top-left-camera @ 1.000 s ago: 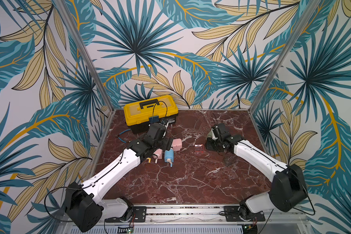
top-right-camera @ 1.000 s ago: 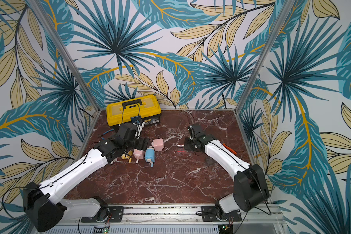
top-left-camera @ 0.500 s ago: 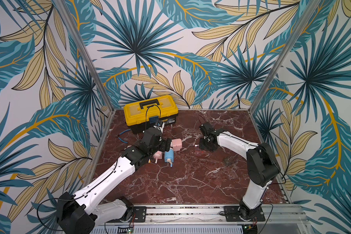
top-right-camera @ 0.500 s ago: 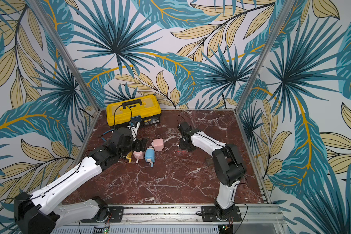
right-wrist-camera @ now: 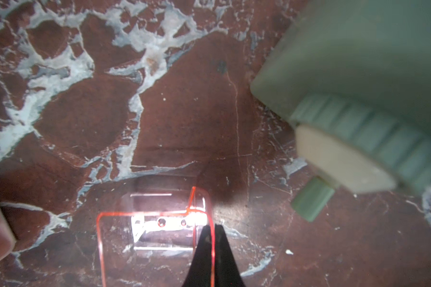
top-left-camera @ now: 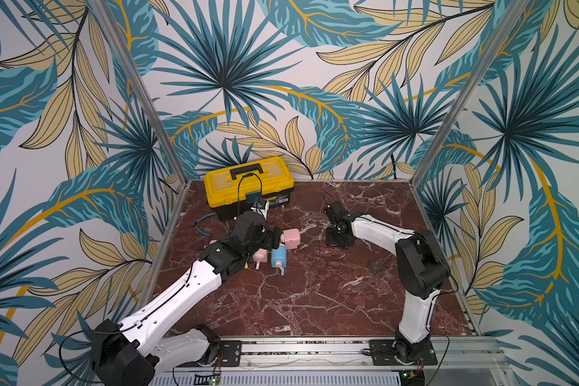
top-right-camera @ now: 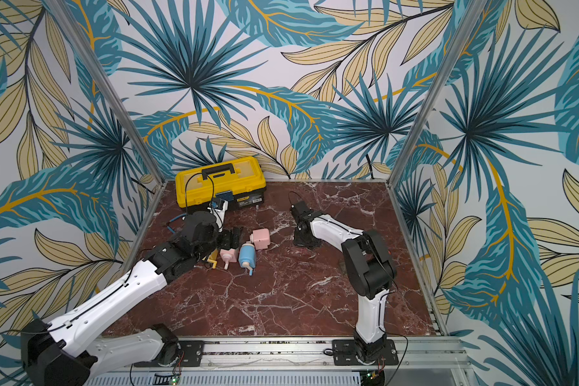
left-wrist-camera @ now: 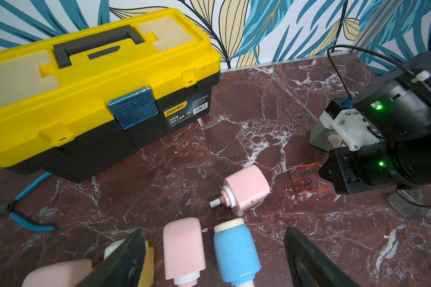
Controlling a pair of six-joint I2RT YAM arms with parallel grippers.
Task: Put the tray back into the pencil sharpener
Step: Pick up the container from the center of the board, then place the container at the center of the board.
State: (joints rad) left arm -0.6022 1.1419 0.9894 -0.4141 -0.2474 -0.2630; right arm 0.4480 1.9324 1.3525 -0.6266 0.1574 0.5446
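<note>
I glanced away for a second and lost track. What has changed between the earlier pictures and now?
The right gripper moved in over the red transparent tray and shut on its side wall, its arm folding up. The left gripper shifted only slightly, staying open above a pink sharpener and the blue sharpener. The tray, green sharpener, yellow toolbox and pliers seem to lie where they were.

Enclosure. A bench (top-left-camera: 315,300) of red-brown marble with white veining is enclosed on three sides. The back wall (top-left-camera: 281,83) and the side walls (top-left-camera: 47,133) are papered with large teal and yellow palm leaves on white. Aluminium posts (top-left-camera: 145,100) are set at the rear corners, and a metal rail (top-left-camera: 301,347) is mounted along the front edge. The scene is evenly lit.
</note>
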